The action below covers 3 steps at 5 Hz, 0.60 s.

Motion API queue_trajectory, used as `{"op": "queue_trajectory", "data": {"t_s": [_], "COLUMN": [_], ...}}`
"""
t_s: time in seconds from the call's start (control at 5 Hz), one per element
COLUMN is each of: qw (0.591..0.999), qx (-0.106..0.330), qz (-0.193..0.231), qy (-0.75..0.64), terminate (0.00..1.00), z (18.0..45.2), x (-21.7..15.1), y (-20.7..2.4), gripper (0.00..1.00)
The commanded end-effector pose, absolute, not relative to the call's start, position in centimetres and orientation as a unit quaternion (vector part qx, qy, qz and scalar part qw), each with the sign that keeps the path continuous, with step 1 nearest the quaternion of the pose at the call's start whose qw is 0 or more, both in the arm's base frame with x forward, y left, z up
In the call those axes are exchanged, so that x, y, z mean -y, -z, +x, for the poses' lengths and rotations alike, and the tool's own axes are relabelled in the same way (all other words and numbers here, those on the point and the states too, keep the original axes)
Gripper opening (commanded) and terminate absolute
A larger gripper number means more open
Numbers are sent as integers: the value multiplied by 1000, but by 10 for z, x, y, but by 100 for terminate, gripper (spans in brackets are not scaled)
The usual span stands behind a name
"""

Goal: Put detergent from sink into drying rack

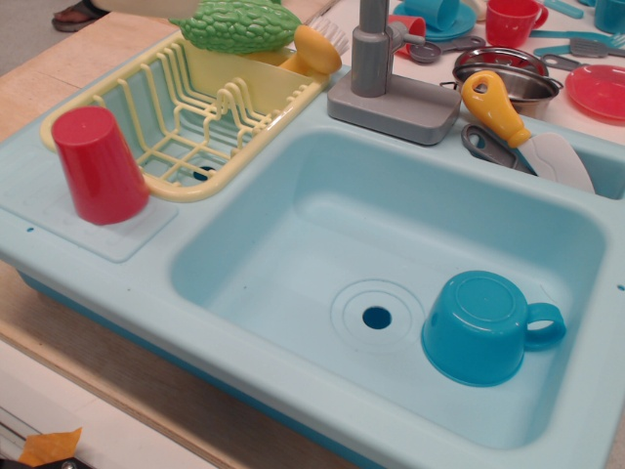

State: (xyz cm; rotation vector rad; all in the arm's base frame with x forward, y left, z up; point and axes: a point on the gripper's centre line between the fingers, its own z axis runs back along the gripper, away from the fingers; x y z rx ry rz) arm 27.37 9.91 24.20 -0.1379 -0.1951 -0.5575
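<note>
The light blue sink (pixel 293 234) has no detergent in its basin; only the drain hole (pixel 376 318) and a blue mug (pixel 483 327) lying upside down are there. The pale yellow drying rack (pixel 195 117) stands at the sink's back left, and its grid bottom is bare. A thin cream-beige sliver (pixel 146 6) shows at the top edge above the rack; it may be the detergent's underside, but I cannot tell. The gripper is out of view.
A red cup (pixel 96 164) stands upside down on the sink's left ledge. A green bumpy vegetable (pixel 239 24) and a yellow-orange piece (pixel 314 49) rest on the rack's far end. The grey faucet (pixel 376 59) is at the back. A yellow-handled utensil (pixel 508 117) and dishes lie at the right.
</note>
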Motion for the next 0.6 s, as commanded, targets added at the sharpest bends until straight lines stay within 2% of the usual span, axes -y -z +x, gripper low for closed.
{"op": "queue_trajectory", "data": {"t_s": [0.0, 0.2, 0.4], "qw": [952, 952, 952], "qx": [126, 126, 126], "qz": [-63, -63, -63], "qy": [272, 272, 272], "terminate": [0, 0, 100], "z": [269, 269, 269], "x": [-103, -103, -103], "y": [-249, -249, -249], "gripper": [100, 100, 100]}}
